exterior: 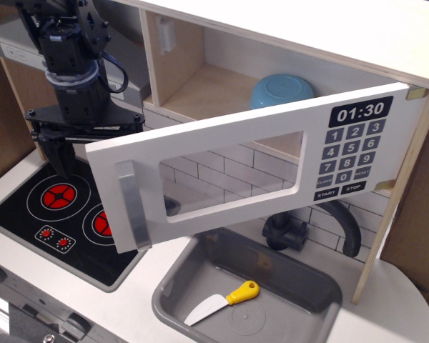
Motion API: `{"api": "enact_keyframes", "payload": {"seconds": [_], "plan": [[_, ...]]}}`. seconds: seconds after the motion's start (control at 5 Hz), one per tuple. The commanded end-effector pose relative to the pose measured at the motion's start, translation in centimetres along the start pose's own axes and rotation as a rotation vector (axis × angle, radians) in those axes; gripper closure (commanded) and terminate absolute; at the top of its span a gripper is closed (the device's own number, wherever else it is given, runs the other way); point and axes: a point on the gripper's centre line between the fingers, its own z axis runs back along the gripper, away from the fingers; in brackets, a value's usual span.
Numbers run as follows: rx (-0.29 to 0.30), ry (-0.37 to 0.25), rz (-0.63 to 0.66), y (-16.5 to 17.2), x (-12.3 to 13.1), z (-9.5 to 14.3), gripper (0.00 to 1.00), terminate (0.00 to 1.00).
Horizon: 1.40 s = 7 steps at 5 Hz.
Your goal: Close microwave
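Observation:
The microwave (200, 78) is a pale wood box at the top, and its cavity is open. Its white door (229, 136) with a clear window stands swung out towards me, hinged at the right. The door carries a grey bar handle (134, 204) at its left end and a black clock display and grey keypad (354, 153) at its right end. A blue bowl (282, 91) sits inside the cavity. My black gripper (82, 161) hangs just behind the door's left edge, above the stove. One finger (57, 153) shows and the other is hidden by the door. The jaws look spread and hold nothing.
A black stove top (64, 207) with red burners lies at the lower left. A grey sink (171, 286) below the door holds a yellow-handled knife (225, 300). A dark faucet (343, 225) stands behind the sink. A grey range hood (14, 39) is at the top left.

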Motion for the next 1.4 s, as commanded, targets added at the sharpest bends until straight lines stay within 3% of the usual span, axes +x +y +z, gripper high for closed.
{"api": "enact_keyframes", "payload": {"seconds": [0.0,0.2,0.4,0.8,1.0,1.2], "plan": [[0.000,0.000,0.000,0.0,0.0,0.0,0.00,0.00],[0.012,-0.067,-0.091,-1.4,0.5,2.1,0.00,0.00],[-0.018,-0.057,-0.130,-2.8,1.2,4.6,0.00,0.00],[-0.085,-0.100,-0.276,-5.6,1.3,10.1,0.00,0.00],[-0.126,-0.099,-0.370,-6.6,0.2,11.9,0.00,0.00],[-0.152,-0.072,-0.488,-7.4,-1.2,12.2,0.00,0.00]]}}
